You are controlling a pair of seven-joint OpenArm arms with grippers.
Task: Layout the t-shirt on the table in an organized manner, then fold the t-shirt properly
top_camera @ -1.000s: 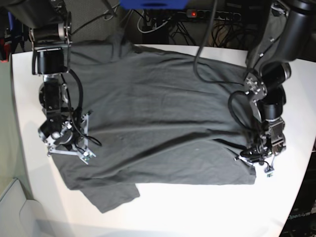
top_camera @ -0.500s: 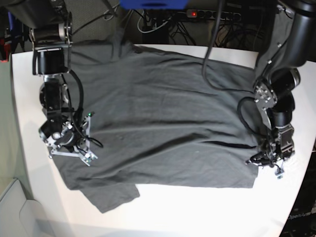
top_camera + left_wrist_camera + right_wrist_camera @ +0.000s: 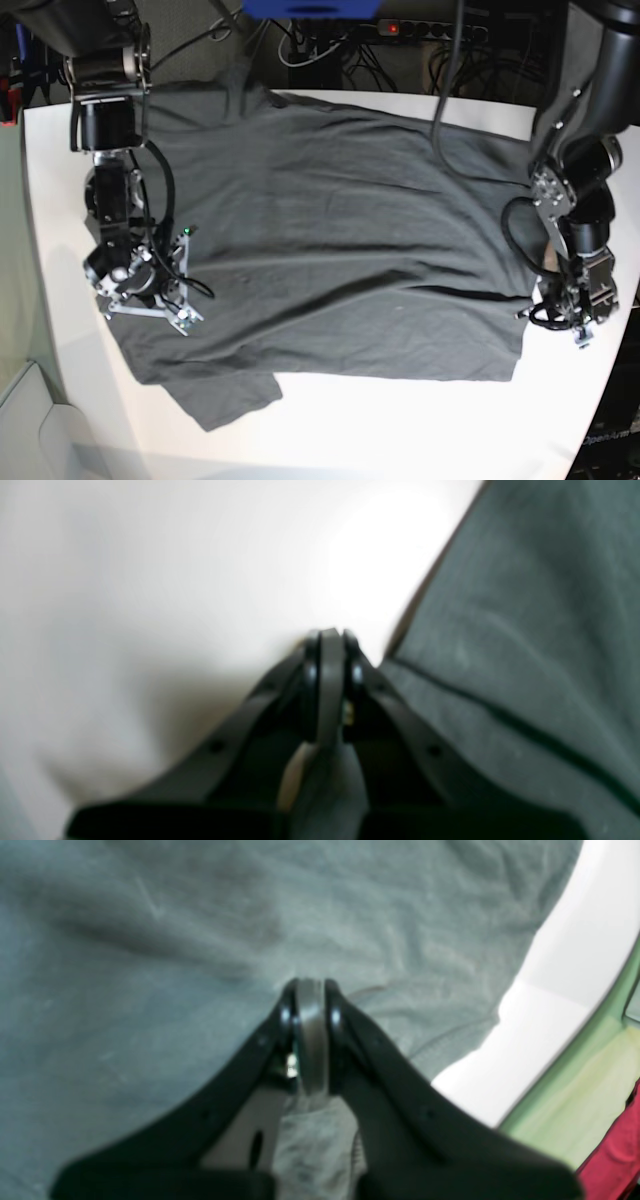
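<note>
- Base view: the plain dark charcoal-grey cotton t-shirt (image 3: 330,240) lies spread across most of the large matt white table (image 3: 420,420), its far part reaching the table's back edge, one sleeve poking out at the near left corner and long creases running across the body.
- The left gripper (image 3: 568,318), on this view's right, sits at the shirt's edge there. In the left wrist view its jaws are pressed together with a strip of grey cloth pinched between them (image 3: 327,680), bare table beyond.
- The right gripper (image 3: 140,290), on this view's left, is held above the opposite side of the shirt. The right wrist view shows its jaws likewise closed on a fold of fabric (image 3: 310,1030), with the table's curved rim close by.
- My reading: both arms are stretching the shirt sideways to flatten it, so the layout step is under way and folding has not begun.
- Risk: each pinch looks thin, so a stronger pull could slip the cloth out of one jaw and let that side spring back into wrinkles.
- Risk: uneven pulling would drag the whole shirt toward one side, and it already lies close to the table's edges.
- Risk: the tucked near sleeve may stay bunched, spoiling later folds.
</note>
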